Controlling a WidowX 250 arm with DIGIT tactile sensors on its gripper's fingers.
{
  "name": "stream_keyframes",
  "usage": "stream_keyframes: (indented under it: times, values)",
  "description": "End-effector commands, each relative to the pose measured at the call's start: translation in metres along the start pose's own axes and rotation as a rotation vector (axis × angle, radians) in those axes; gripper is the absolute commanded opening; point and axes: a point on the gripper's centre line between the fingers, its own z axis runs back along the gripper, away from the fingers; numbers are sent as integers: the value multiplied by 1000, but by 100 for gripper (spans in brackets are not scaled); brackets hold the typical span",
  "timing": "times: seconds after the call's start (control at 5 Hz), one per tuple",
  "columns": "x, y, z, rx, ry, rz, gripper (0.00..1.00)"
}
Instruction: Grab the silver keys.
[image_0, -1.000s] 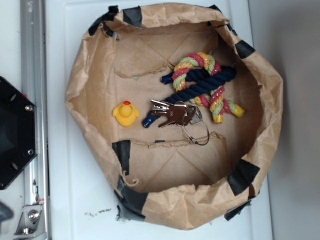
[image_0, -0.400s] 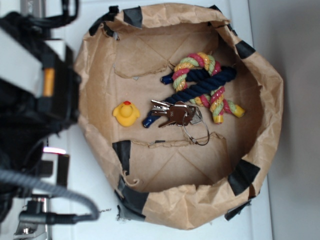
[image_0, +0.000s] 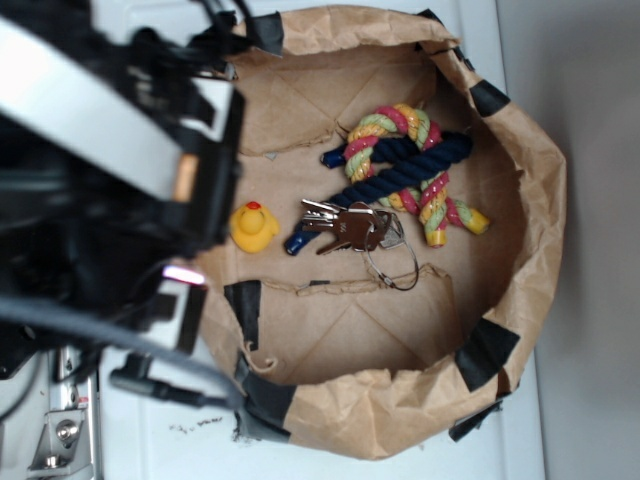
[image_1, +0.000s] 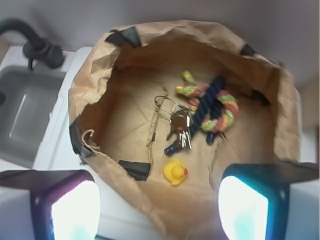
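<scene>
The silver keys (image_0: 345, 228) are seen lying on the floor of a crumpled brown paper bag (image_0: 520, 250), just right of centre in the exterior view, between a yellow rubber duck (image_0: 252, 226) on their left and a knotted rope (image_0: 410, 165) toward the upper right. The bunch is made up of silvery and bronze-brown blades fanned toward the left, with the end of a dark blue rope at its lower left and thin wire rings trailing to the lower right; its long axis runs roughly left to right across that frame, tilted slightly.

In the wrist view the keys (image_1: 179, 131) are found near the middle of the frame, above the duck (image_1: 175, 171), and the long axis appears close to vertical there. The hand (image_1: 157, 205) is held wide, its two fingers (image_1: 75, 207) showing at the lower corners with nothing between them (the bag's near rim lies below). The keys are thus placed ahead of the hand and a little right of its centre line, well apart from it, and deeper in the bag.

In the exterior view the arm fills the left side, over the bag's left rim and the white counter (image_0: 150, 440). It is judged that a reach forward and down past the duck is called for, and that the flat, thin keys may be hard to pinch off the paper.
</scene>
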Motion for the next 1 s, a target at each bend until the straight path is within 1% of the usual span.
stream_keyframes:
  times: [0.0,0.4,0.6,0.8]
  values:
    - [9,9,-2,27,-12,68,100]
    - [9,9,-2,27,-12,68,100]
    - [11,11,-12,15,-29,-66,100]
    - [13,18,-18,4,-30,-82,100]
